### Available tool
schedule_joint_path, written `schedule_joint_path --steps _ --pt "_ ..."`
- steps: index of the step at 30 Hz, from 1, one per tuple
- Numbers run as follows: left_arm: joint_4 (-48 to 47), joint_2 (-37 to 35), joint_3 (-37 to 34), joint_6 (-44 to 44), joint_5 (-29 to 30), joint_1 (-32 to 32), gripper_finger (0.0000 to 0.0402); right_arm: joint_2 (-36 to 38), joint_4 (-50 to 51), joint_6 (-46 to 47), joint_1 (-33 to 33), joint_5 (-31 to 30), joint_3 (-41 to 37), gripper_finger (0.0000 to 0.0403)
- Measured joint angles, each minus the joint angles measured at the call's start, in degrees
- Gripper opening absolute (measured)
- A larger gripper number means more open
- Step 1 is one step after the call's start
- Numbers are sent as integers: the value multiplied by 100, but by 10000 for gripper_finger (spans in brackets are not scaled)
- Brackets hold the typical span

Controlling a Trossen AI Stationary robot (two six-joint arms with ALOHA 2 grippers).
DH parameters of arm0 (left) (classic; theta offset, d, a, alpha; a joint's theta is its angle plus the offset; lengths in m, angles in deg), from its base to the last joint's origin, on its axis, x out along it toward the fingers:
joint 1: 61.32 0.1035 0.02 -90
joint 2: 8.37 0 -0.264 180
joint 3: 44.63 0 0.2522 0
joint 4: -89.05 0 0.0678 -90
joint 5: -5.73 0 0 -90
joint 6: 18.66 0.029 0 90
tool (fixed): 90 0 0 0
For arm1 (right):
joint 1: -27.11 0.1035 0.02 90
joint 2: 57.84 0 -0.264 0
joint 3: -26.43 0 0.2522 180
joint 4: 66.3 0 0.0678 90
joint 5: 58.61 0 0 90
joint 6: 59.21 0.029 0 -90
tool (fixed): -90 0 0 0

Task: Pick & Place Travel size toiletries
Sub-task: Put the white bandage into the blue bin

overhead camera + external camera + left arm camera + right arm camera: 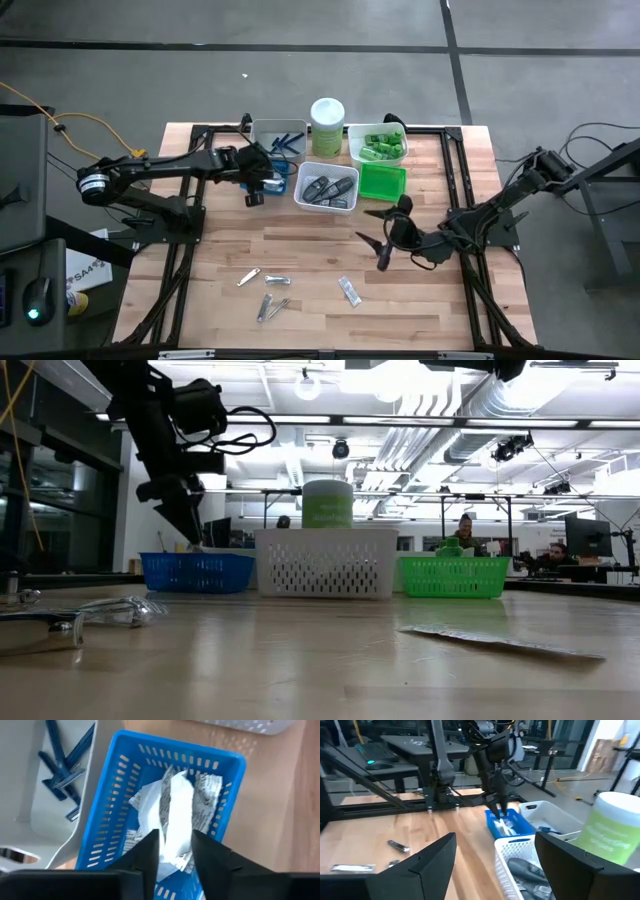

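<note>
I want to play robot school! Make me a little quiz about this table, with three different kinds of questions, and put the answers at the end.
1. True or false: the left claw holds a clear packet over the blue tray.
2. Which tray holds the dark grey oval cases? A green, B white, C blue.
3. Fill in: the right claw is ____, holding nothing.

Key: 1 false. 2 B, the white tray. 3 open.
</note>
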Motion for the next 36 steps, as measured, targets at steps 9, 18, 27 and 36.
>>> schedule_joint_path --steps 9,18,27,36 --pt "-540 -325 432 -297 213 0 156 0 533 76 -2 1005 0 265" --pt "-757 -988 439 -677 75 0 157 -222 1039 255 -2 2262 0 265" --pt "-1023 -1482 437 -1078 -182 -176 157 -1502 610 357 42 3309 19 265" --pt "-1032 -1694 437 -1413 -186 -959 157 -2552 836 200 131 4232 580 265"
